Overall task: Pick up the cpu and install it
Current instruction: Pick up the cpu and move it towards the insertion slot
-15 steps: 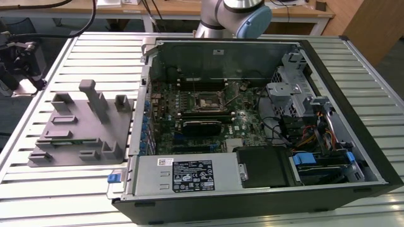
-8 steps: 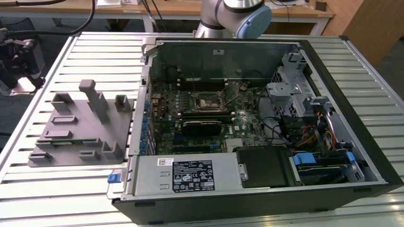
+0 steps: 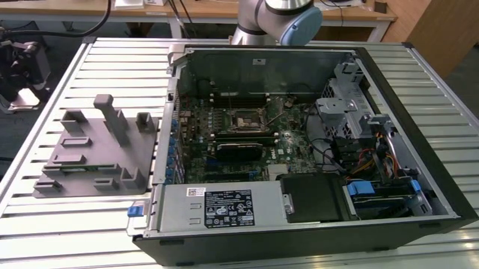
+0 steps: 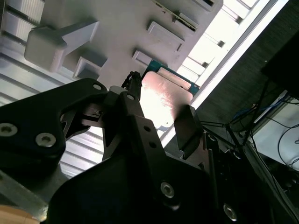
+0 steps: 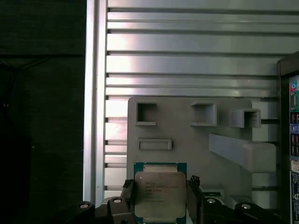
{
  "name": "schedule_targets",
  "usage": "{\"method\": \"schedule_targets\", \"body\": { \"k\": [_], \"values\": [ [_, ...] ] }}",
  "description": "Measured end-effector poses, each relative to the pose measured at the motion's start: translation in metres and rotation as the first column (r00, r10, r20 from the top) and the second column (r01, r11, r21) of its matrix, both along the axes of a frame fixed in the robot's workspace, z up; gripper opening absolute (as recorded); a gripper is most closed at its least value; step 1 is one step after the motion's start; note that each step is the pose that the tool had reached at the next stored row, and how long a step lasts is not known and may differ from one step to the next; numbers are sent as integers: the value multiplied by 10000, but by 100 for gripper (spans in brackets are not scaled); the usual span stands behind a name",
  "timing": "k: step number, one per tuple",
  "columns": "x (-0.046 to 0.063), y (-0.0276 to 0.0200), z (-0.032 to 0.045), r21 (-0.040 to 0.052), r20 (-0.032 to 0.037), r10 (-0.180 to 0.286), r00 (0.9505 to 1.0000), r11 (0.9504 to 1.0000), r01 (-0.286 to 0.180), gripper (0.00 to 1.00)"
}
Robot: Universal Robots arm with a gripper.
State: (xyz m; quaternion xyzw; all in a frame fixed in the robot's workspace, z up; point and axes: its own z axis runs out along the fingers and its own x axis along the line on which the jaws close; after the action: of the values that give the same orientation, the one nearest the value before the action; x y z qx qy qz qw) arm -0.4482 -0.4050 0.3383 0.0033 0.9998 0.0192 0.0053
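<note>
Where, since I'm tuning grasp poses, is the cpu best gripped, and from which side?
By two opposite side edges, approaching square to its metal top: the cpu is a thin flat square with nothing raised to grab. The gripper clamps those edges.

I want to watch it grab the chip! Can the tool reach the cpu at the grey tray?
Probably yes. In the first wrist view the tool sits right around the cpu at the grey tray, with nothing in between.

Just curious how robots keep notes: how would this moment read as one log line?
gripper | shut on cpu | above grey fixture tray | cpu not yet installed
</note>
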Motion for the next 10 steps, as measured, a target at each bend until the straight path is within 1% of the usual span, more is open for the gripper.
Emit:
{"method": "schedule_targets", "body": {
  "k": [10],
  "values": [
    [0, 0, 94, 0, 0, 0, 10000, 10000, 0, 53]
  ]
}}
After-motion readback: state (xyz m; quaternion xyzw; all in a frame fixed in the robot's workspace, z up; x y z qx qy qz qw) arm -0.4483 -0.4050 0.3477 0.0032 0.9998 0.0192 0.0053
